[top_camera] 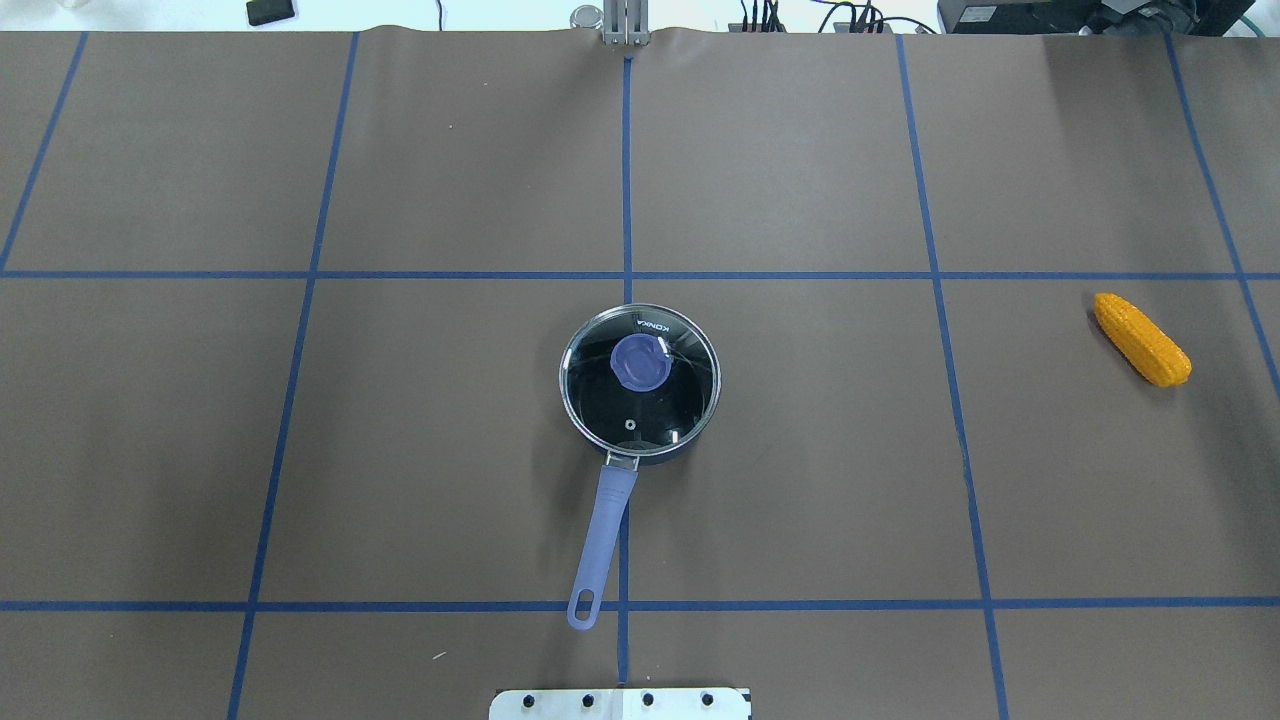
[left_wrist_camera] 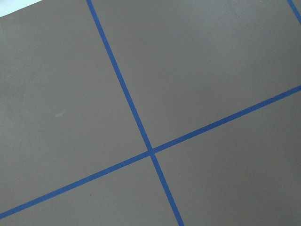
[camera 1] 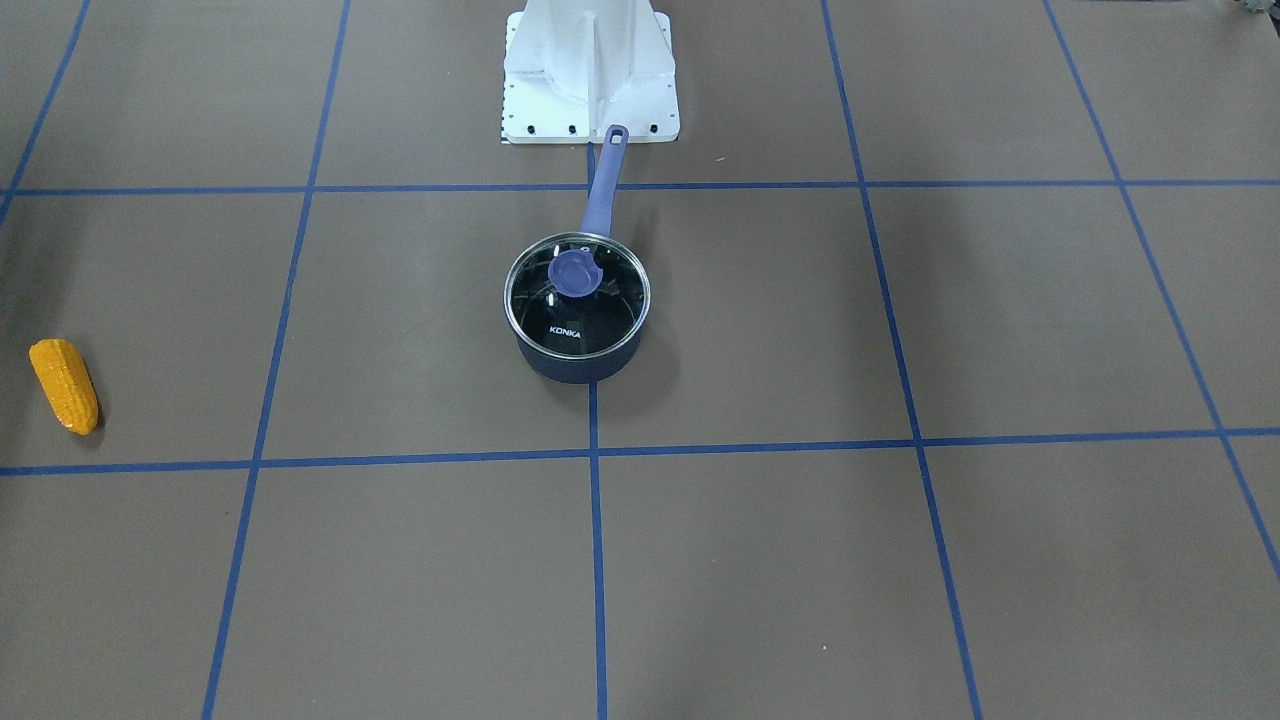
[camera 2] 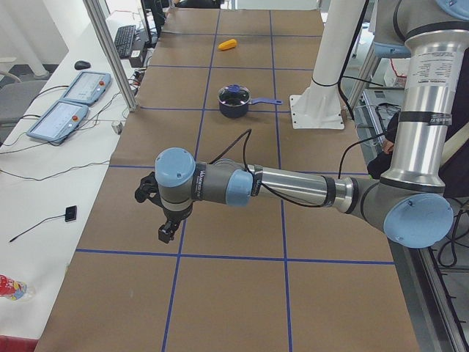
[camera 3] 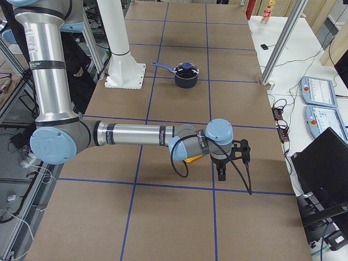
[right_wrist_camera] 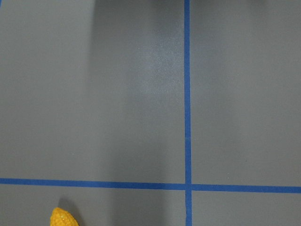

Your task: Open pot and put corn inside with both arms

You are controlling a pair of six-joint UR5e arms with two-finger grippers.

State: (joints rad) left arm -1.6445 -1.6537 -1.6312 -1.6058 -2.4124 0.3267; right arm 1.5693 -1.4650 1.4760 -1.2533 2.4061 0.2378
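Peeking from below, cropped corn (right_wrist_camera: 63, 218).

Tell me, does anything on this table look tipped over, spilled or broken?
Nothing stands out. The dark navy saucepan stands upright with its round glass lid seated level on the rim, and the orange-yellow corn cob lies whole on the brown table, well apart from it.

Navy pot (camera 1: 580, 368), glass lid (camera 1: 580, 318) on, upright, orange corn (camera 1: 64, 385) lying flat, well apart
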